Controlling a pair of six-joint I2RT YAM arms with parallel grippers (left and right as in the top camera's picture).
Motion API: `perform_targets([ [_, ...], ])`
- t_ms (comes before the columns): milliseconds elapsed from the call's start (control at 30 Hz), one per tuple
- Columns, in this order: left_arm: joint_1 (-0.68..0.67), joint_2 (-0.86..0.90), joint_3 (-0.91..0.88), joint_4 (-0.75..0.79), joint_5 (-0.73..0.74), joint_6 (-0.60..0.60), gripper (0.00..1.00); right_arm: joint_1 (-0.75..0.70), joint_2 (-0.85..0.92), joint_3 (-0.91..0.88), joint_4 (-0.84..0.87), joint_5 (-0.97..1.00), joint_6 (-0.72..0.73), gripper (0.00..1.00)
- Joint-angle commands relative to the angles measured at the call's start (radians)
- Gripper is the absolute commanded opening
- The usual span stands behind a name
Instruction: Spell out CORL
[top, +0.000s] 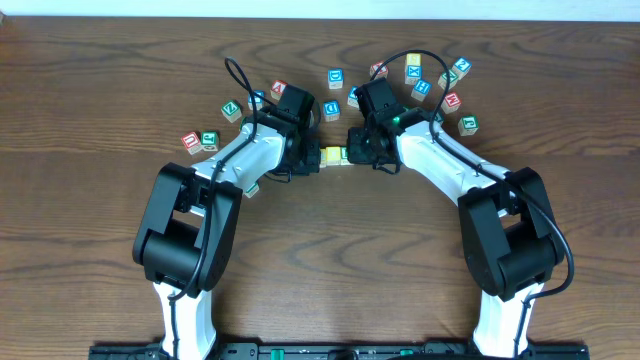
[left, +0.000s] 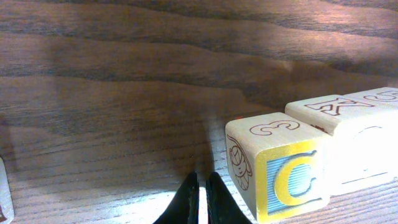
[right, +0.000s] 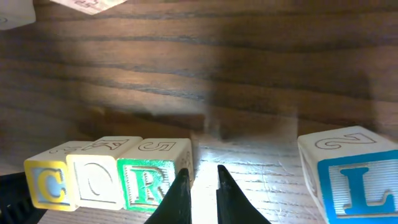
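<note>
The left hand (left: 199, 198) is clenched on nothing, just beside the C cube (left: 280, 180). The right hand (right: 200, 190) is barely parted and empty. It sits between the R cube (right: 148, 180), which is close by, and the L cube (right: 351, 183), which stands apart. The counter (top: 320, 260) is dark wood grain, brightly lit beside the cubes. C, the O cube (right: 98, 180) and R touch in a row. Faces read yellow C on blue, faint O, green R, blue L; tops show 3, K, 5, 2. Loose letter cubes (top: 420, 88) lie scattered beyond.
</note>
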Motion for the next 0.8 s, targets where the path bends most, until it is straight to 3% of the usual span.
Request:
perform_targets([
  [0, 0.004, 0.010, 0.017, -0.010, -0.016, -0.001, 0.07, -0.019, -0.056, 0.013, 0.001, 0.023, -0.020, 0.11],
  [267, 0.004, 0.010, 0.017, -0.008, -0.016, -0.001, 0.07, -0.090, -0.127, 0.018, -0.048, 0.035, -0.026, 0.13],
  [767, -0.051, 0.011, 0.017, 0.048, -0.016, -0.006, 0.07, -0.157, -0.055, 0.001, -0.113, 0.135, -0.026, 0.17],
])
